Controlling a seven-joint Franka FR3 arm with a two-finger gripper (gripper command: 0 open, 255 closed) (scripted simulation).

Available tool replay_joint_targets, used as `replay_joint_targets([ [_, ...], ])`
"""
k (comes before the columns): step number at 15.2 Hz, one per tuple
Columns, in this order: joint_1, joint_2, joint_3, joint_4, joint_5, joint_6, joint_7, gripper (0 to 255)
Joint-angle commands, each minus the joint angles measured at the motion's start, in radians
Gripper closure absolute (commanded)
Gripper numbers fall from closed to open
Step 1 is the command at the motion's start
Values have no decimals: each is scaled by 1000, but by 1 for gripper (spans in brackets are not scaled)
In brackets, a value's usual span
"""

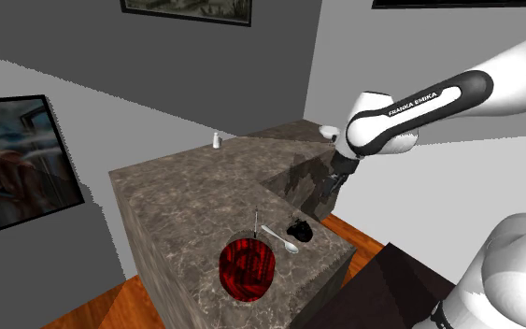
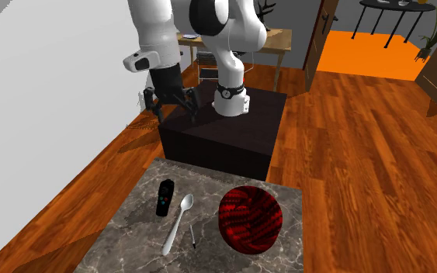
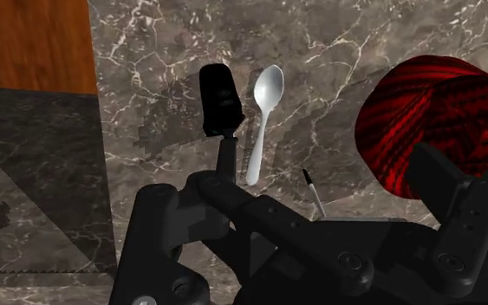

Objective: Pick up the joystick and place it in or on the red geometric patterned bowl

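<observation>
A dark marble tabletop [image 2: 282, 256] stands on a wood floor beside a pale wall. In the second exterior view the black joystick [image 2: 164, 198] lies flat on it, at nine o'clock from the red patterned bowl [image 2: 249, 219]. A white spoon [image 2: 178, 225] and a thin dark stick [image 2: 192, 236] lie between them. The hand [image 2: 174, 111] hangs at twelve o'clock from the joystick, well apart, with its fingers spread and holding nothing.

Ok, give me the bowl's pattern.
Bowl: red with dark stripes, best in the second exterior view.

Wrist view: bowl [image 3: 424, 95] partly hidden behind finger [image 3: 454, 204]. Thin dark rod [image 3: 311, 186] by spoon [image 3: 263, 121] — too small to identify, one end also hidden. White item [image 1: 216, 140] on counter [image 1: 186, 173] — likewise unidentifiable.
</observation>
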Motion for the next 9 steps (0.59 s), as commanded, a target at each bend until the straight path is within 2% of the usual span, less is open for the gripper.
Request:
replay_joint_targets([
  [1,9,83,-21,7,20,71,-44,0],
  [5,37,257,-49,37,104,200,-146,0],
  [9,47,441,-48,95,242,302,-285,0],
])
